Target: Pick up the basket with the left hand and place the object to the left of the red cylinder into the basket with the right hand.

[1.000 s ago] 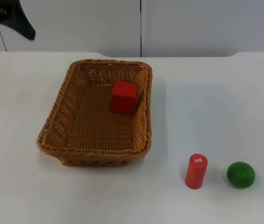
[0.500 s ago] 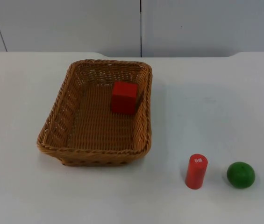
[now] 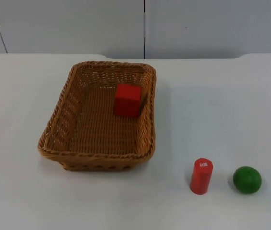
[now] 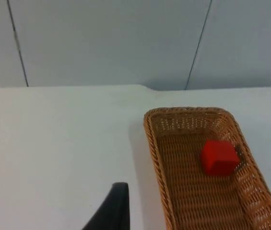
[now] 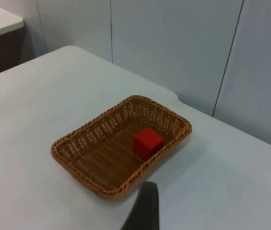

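Red cube [image 3: 127, 99] already sits in the brown wicker basket [image 3: 58, 125] on the white table [image 3: 231, 115], left of the red cylinder [image 3: 201, 176]. Both grippers pulled back; can't tell jaw state. You're done: leave them parked.

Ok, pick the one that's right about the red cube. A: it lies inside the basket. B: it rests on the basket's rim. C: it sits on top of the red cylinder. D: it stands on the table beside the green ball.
A: the red cube lies on the woven floor inside the basket, near its right wall.
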